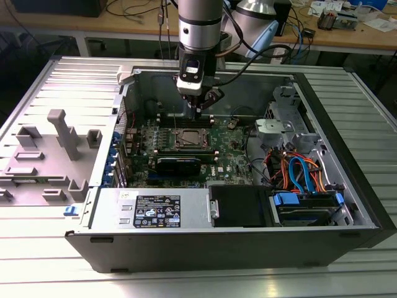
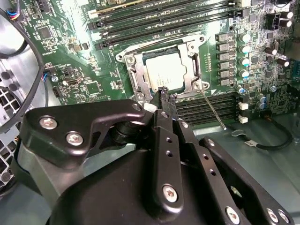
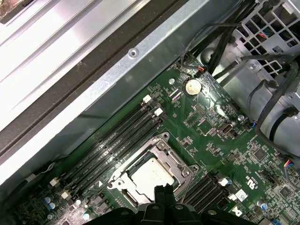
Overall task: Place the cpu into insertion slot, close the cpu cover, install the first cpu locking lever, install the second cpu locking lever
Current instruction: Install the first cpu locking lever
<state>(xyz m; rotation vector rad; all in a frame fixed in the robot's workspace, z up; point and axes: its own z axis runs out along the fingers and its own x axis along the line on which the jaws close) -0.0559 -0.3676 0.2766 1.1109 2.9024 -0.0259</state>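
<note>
The cpu (image 2: 164, 70) (image 3: 150, 179), a dull silver-tan square, lies in the insertion slot (image 1: 188, 138) on the green motherboard. The cpu cover (image 2: 191, 51) (image 3: 176, 164), a silver frame, lies down around the chip. A thin metal locking lever (image 2: 212, 108) sticks out free from one corner of the socket, over the memory slots. My gripper (image 1: 197, 113) (image 2: 165, 93) (image 3: 164, 188) hangs just above the socket's edge nearest the case's back wall. Its narrow black fingertips are together and hold nothing.
Long black memory slots (image 2: 159, 18) (image 3: 117, 136) flank the socket. A black heatsink block (image 1: 178, 164) sits in front of it, and the power supply (image 1: 155, 210) lies at the case front. Cables (image 1: 298, 174) and a drive cage fill the exterior view's right. A grey fixture (image 1: 62, 133) stands outside the case.
</note>
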